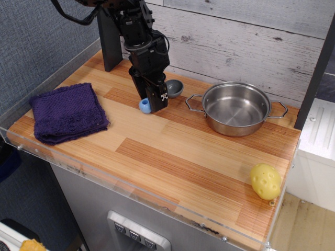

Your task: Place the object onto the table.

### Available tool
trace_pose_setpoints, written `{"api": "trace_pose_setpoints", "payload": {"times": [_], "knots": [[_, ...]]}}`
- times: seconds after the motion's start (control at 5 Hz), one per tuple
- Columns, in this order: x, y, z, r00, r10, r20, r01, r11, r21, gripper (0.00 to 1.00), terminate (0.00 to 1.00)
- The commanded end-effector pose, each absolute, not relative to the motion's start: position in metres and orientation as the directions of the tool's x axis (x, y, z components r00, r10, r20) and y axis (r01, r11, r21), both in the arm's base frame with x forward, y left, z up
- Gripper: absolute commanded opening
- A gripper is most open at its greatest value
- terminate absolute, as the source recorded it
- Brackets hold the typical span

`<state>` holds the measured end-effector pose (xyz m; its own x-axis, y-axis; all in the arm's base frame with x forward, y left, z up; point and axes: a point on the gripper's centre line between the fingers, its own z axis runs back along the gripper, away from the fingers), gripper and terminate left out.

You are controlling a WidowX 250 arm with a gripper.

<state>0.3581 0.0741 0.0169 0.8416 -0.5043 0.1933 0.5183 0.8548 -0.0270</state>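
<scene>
The scoop (157, 97) lies on the desk (172, 157) in the upper middle of the frame, long axis slanting from the grey bowl at upper right down to the blue handle end at lower left. My end effector (157, 99) stands directly over the handle and hides most of it. I cannot tell how far it is open or whether it grips. The steel pot (236, 109) sits to the right, the purple cloth (67, 111) well apart at left.
</scene>
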Motion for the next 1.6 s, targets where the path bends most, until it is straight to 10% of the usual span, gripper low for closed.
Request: {"api": "trace_pose_setpoints", "payload": {"times": [0.0,0.8,1.4], "knots": [[0.360,0.076,0.027,0.831,-0.516,0.207,0.524,0.851,0.019,0.00,0.00],[0.345,0.109,0.092,0.840,-0.465,0.281,0.458,0.884,0.093,0.00,0.00],[0.318,0.076,0.138,0.556,-0.805,0.208,0.794,0.588,0.155,0.00,0.00]]}}
